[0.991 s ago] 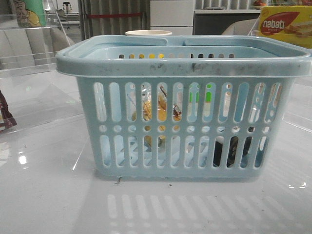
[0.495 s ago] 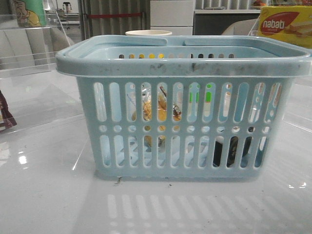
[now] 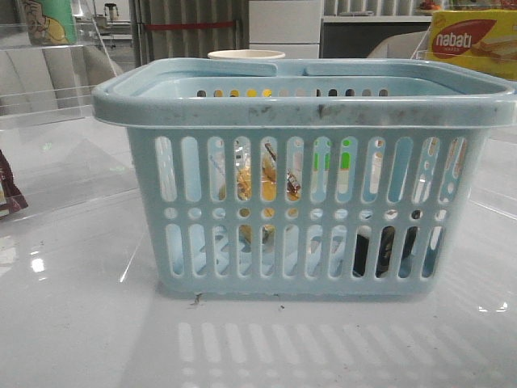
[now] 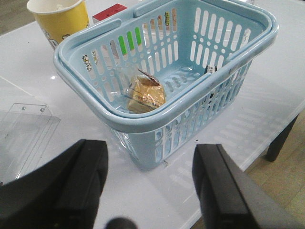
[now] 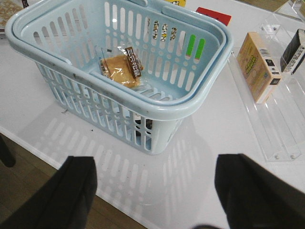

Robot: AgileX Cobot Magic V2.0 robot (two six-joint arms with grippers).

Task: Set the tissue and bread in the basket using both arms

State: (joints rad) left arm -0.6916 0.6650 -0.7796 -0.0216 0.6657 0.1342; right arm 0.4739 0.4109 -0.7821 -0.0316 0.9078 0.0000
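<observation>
- I see the bread [image 5: 122, 67] lying inside the pale blue basket [image 3: 307, 109], left of centre in the front view.
- The tissue [image 3: 386, 250] shows dark through the lower right slots.
- My left gripper [image 4: 150, 183] and right gripper [image 5: 155, 188] hang wide open, holding nothing.
- My risk: dropping back in could clip the rim and shove the basket.

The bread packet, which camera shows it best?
The right wrist view: the bread lies unobstructed on the basket floor, label strip visible. The left wrist view shows it partly behind the rim; the front view only shows slivers through the slots.
</observation>
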